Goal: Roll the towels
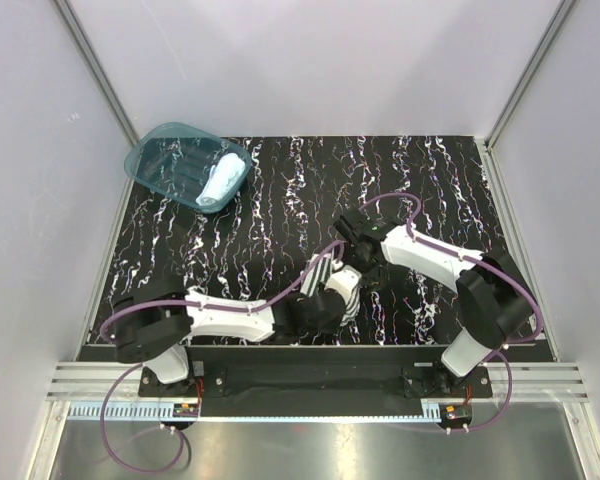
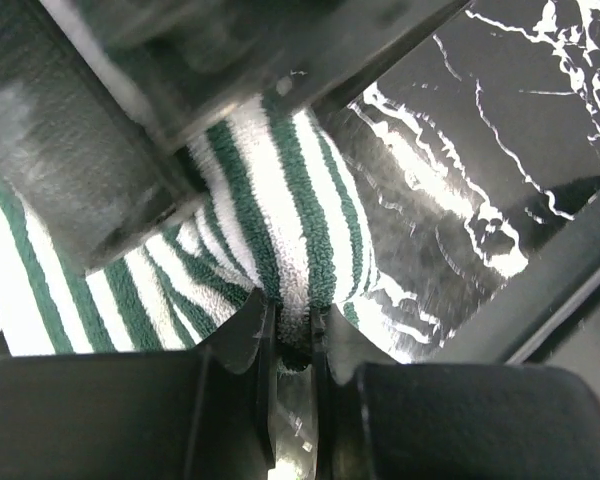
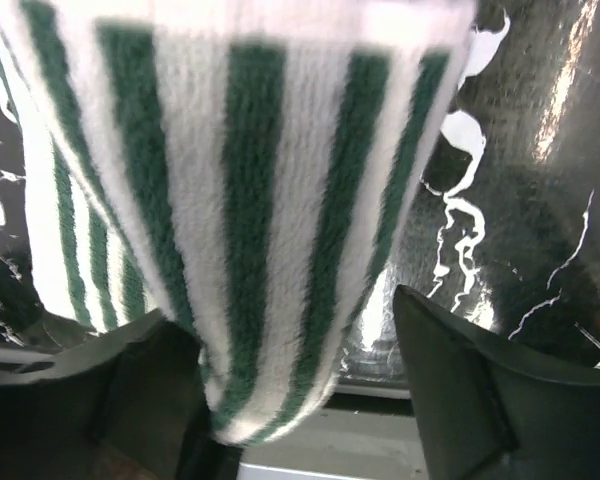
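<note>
From above, the black, white-veined tabletop (image 1: 420,170) carries a teal bin (image 1: 170,150) at its far left corner. The pale blue towel (image 1: 223,178) lies rolled inside the bin, against its right wall. The striped towel (image 1: 320,272) is bunched near the middle of the tabletop, a little toward the near edge and well apart from the bin. Both arms reach in to it. The left gripper (image 1: 320,303) comes at it from the near left, and the right gripper (image 1: 348,258) stands over its far right side. From this height I cannot tell how either gripper's jaws stand.

In the left wrist view, the left gripper (image 2: 292,335) has its two fingers (image 2: 245,335) drawn close together, clamped on a raised fold of the green-and-white striped towel (image 2: 270,200). The pinched cloth bulges above the fingertips. The glossy tabletop (image 2: 460,150) shows to the right. Blurred dark shapes cross the top of the view, and I cannot identify them.

In the right wrist view, the right gripper (image 3: 280,330) has its fingers (image 3: 450,390) spread wide apart. A thick hump of the striped towel (image 3: 260,180) runs between them. Bare tabletop (image 3: 500,150) shows between the cloth and the right-hand finger. The finger on the left of the view sits just beside the cloth, and contact there is unclear.
</note>
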Available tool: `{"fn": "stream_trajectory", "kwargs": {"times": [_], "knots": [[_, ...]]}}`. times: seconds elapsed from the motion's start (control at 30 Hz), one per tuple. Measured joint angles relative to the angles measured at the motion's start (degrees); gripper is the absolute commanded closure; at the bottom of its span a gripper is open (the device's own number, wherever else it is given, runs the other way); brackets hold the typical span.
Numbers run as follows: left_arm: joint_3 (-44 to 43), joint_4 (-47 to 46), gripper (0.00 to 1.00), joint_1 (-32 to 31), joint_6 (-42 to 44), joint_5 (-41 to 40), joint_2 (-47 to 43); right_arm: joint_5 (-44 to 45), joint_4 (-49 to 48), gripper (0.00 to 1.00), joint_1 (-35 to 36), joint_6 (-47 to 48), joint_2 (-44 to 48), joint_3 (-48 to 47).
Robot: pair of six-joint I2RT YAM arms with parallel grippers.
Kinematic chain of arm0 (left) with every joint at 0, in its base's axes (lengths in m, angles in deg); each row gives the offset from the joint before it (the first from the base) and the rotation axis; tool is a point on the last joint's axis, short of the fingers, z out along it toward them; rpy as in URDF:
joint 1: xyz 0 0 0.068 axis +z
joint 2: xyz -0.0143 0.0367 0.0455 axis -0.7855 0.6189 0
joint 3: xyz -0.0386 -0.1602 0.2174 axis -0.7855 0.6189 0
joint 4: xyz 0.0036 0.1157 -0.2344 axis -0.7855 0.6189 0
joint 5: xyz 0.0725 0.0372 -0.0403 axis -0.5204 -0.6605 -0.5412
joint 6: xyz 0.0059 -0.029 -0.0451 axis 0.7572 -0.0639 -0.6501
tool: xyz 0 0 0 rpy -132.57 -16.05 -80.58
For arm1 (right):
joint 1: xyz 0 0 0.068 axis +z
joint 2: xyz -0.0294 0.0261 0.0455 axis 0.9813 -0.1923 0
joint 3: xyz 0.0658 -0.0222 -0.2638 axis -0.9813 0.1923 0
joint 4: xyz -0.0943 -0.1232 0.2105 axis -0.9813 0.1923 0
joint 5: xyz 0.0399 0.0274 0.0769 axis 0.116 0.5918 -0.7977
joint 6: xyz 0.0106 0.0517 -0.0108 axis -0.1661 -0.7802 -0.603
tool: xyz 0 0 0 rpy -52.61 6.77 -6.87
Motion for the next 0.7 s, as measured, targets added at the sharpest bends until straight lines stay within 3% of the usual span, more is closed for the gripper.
{"fn": "stream_trajectory", "kwargs": {"times": [0.1,0.43,0.7], "knots": [[4.00,-2.12,1.00,0.35,-1.11,0.96,-3.10,-0.11,1.75,0.09,-0.59,0.39,-0.02,-1.40],[12.00,-10.29,1.00,2.91,-3.89,5.68,-7.87,1.55,4.50,0.00,-8.07,2.89,-0.02,-13.00],[27.47,-27.28,1.00,15.72,-15.39,20.31,-15.56,-7.80,-5.68,0.00,-15.17,4.26,16.98,-2.56]]}}
